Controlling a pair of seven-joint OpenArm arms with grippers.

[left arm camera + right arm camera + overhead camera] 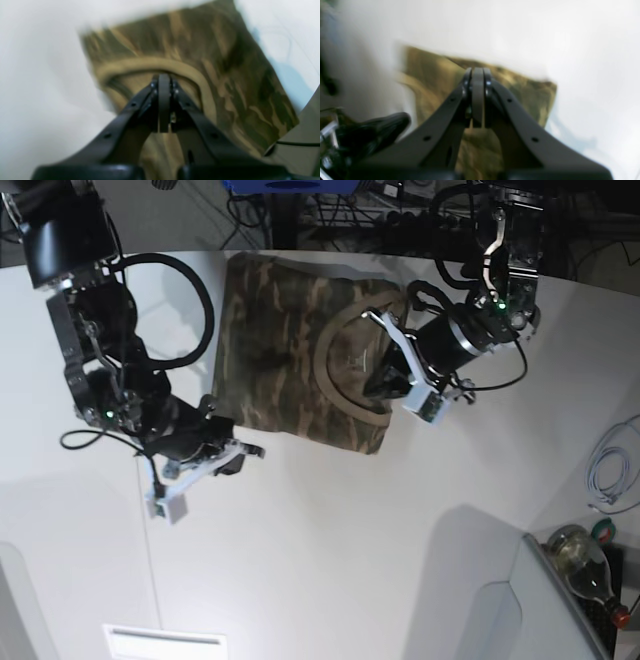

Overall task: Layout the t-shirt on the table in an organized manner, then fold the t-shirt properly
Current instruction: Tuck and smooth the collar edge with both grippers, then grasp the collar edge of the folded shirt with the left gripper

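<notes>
We see the t-shirt folded compact near the worktop's far edge. Both our tools, left and right, look closed and empty. Folding seems nearly complete; next likely calls for withdrawal.

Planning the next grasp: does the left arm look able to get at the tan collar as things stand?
Probably yes. The left tool hangs right over the collar of the t-shirt, jaws shut, with nothing between them; it would need to open first. The right tool sits off the opposite edge, out of the way.
</notes>
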